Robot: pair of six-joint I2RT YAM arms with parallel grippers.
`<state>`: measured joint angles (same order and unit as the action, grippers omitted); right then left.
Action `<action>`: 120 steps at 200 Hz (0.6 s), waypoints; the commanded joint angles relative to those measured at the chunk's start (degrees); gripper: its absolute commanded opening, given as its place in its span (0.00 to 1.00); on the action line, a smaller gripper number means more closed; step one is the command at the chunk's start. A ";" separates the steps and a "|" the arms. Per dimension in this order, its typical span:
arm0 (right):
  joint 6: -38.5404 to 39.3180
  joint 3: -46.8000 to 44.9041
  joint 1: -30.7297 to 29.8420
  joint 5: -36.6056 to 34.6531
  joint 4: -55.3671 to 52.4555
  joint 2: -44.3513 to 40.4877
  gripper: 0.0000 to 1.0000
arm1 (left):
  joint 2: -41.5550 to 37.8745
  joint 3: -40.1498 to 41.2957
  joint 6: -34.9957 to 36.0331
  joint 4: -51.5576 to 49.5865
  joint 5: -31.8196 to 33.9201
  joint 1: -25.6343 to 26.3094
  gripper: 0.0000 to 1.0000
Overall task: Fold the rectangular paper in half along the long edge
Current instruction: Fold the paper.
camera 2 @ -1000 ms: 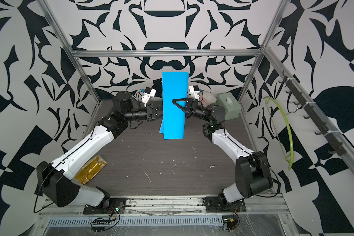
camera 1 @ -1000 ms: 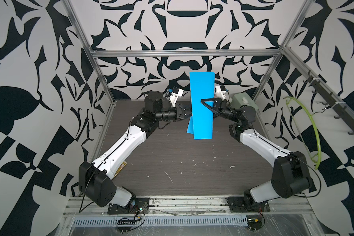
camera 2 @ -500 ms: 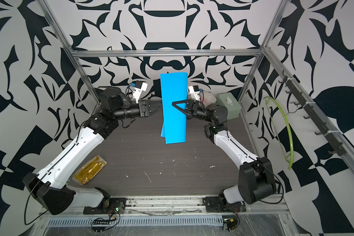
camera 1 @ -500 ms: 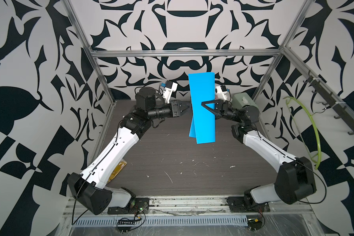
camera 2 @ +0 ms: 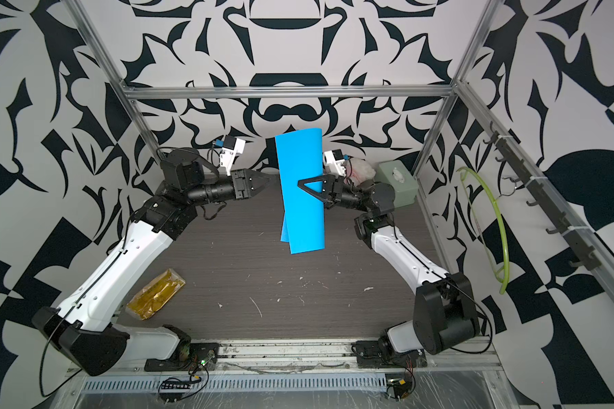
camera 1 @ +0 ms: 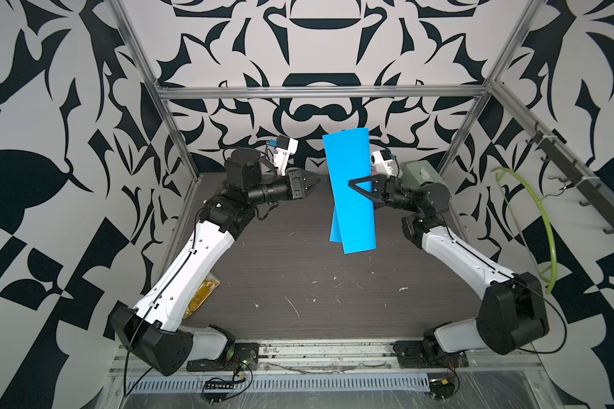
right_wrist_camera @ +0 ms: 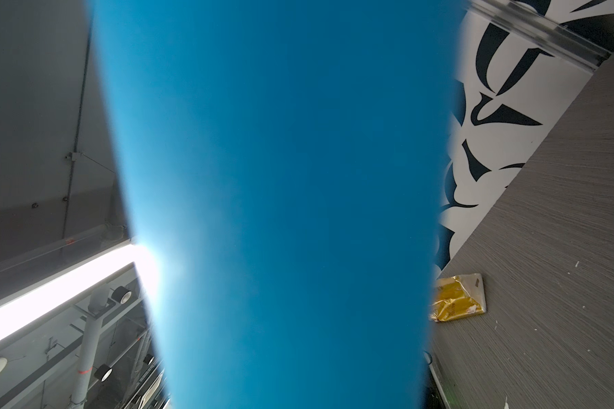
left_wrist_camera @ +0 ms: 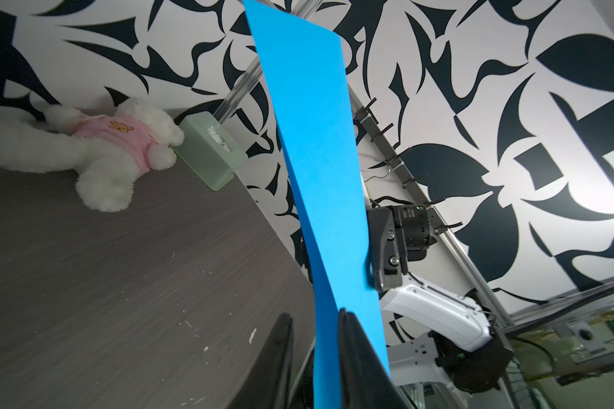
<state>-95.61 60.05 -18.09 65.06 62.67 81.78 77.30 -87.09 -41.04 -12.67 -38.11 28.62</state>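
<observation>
Above the dark table [camera 1: 298,283], upper centre of frame, the right gripper [camera 1: 356,186] clamps the loosely doubled rectangular paper [camera 1: 350,159]. The left gripper [camera 1: 316,181], jaws apart beside it, should square both layers first.

The bright blue rectangular paper [camera 1: 352,226] hangs upright in midair, doubled over lengthwise.

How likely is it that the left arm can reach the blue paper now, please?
Probably yes: the left gripper points at the rectangular paper, jaws parted, nothing between; the right gripper grips its opposite edge.
</observation>
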 commanded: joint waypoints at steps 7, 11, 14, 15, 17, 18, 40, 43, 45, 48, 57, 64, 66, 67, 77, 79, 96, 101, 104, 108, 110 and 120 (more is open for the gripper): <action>0.13 1.91 -0.11 0.70 4.14 -1.71 0.43 | -0.46 -1.51 -2.45 3.57 -3.34 -0.06 0.32; 0.08 1.91 -0.11 0.60 4.27 -1.74 0.43 | -0.47 -1.65 -2.51 3.61 -3.41 -0.10 0.33; 0.10 1.91 -0.11 0.67 4.29 -1.76 0.43 | -0.40 -1.68 -2.57 3.61 -3.46 -0.05 0.33; 0.09 1.91 -0.11 0.68 4.30 -1.78 0.43 | -0.35 -1.63 -2.57 3.66 -3.46 -0.01 0.33; 0.08 1.89 -0.11 0.66 4.30 -1.75 0.43 | -0.38 -1.65 -2.67 3.69 -3.46 -0.09 0.33; 0.08 1.90 -0.11 0.63 4.30 -1.73 0.43 | -0.39 -1.66 -2.70 3.70 -3.42 -0.07 0.33; 0.08 2.00 -0.10 0.44 4.37 -1.58 0.43 | 0.09 -1.30 -3.64 4.85 -4.04 -0.10 0.34; 0.08 2.00 -0.11 0.42 4.33 -1.57 0.43 | 0.25 -1.30 -3.83 5.13 -4.20 -0.02 0.34; 0.10 2.00 -0.08 0.42 4.35 -1.52 0.43 | 0.37 -1.27 -3.93 5.25 -4.33 -0.05 0.34; 0.05 2.00 -0.10 0.50 4.50 -1.49 0.43 | 0.50 -1.20 -4.12 5.55 -4.51 -0.08 0.34; -0.01 2.00 -0.11 0.47 4.44 -1.27 0.43 | 0.74 -0.99 -4.86 6.50 -4.86 -0.08 0.33; 0.01 1.87 -0.11 0.40 4.54 -1.21 0.43 | 1.01 -0.84 -5.43 7.28 -5.16 0.01 0.33; 0.04 1.84 -0.11 0.39 4.62 -1.14 0.43 | 1.06 -0.81 -5.63 7.52 -5.25 -0.06 0.33; 0.01 1.83 -0.11 0.36 4.68 -1.12 0.43 | 1.08 -0.81 -5.67 7.63 -5.28 -0.06 0.33; 0.02 1.66 -0.12 0.29 4.73 -0.97 0.43 | 1.41 -0.59 -6.43 8.62 -5.84 0.01 0.33; 0.04 1.65 -0.11 0.30 4.69 -1.00 0.43 | 1.44 -0.62 -6.54 8.80 -5.90 0.03 0.33; -0.10 1.73 -0.11 0.21 4.98 -0.88 0.43 | 2.04 -0.63 -7.18 9.62 -6.34 0.03 0.33; -0.10 1.78 -0.11 0.15 5.00 -0.83 0.43 | 2.16 -0.63 -7.28 9.68 -6.40 0.02 0.33; -0.03 1.82 -0.11 0.09 4.98 -0.83 0.43 | 2.16 -0.62 -7.37 9.75 -6.45 0.02 0.33; -0.10 1.89 -0.11 0.09 5.00 -0.84 0.43 | 2.31 -0.64 -7.40 9.84 -6.44 -0.02 0.33; -0.10 1.91 -0.11 0.07 4.96 -0.79 0.43 | 2.39 -0.63 -7.50 9.92 -6.52 0.02 0.33; -0.10 2.09 -0.11 0.08 4.98 -0.77 0.43 | 2.64 -0.49 -7.74 10.19 -6.68 0.03 0.33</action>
<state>-95.83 60.05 -18.09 65.19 63.72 81.78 79.13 -87.13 -47.64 -5.30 -43.05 28.62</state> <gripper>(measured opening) 0.428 0.333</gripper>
